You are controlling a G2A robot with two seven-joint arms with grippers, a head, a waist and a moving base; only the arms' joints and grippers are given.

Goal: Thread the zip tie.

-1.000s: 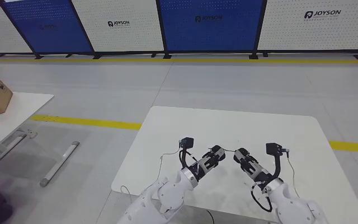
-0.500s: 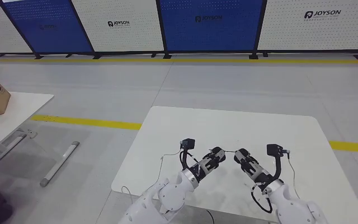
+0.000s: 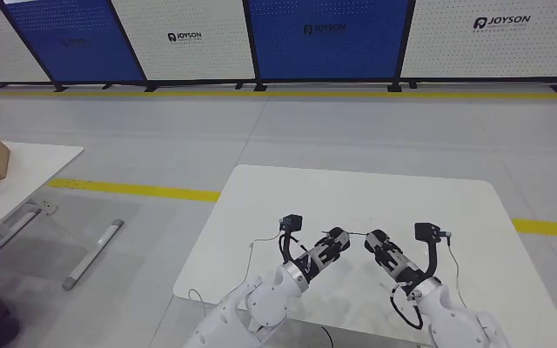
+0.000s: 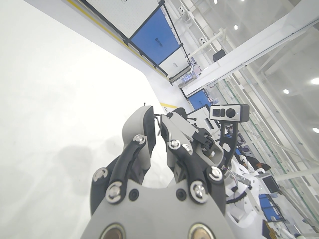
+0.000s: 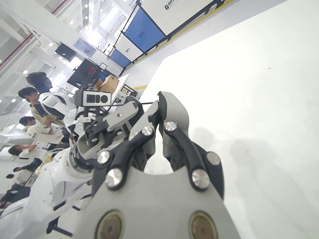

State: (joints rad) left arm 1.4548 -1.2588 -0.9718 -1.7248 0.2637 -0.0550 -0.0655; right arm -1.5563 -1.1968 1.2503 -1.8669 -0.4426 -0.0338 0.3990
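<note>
Claws, two: left claw (image 3: 340,236) and right claw (image 3: 372,237), both tight around one zip tie (image 3: 356,233) over one table (image 3: 392,196).

White counter (image 3: 365,187) with rounded corners. Behind it, blue panel (image 3: 329,39) and white panel (image 3: 183,35) in a row. Yellow floor line (image 3: 130,189) runs past a second table (image 3: 35,170) at left, grey bar (image 3: 91,254) lying on the floor.

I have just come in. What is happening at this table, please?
A two-armed robot is holding a thin black zip tie well above a white table. The left gripper and the right gripper are close together with their tips facing. Each is pinched on the tie, which runs between them. Whether the tie's end has entered its head is too small to tell.
</note>
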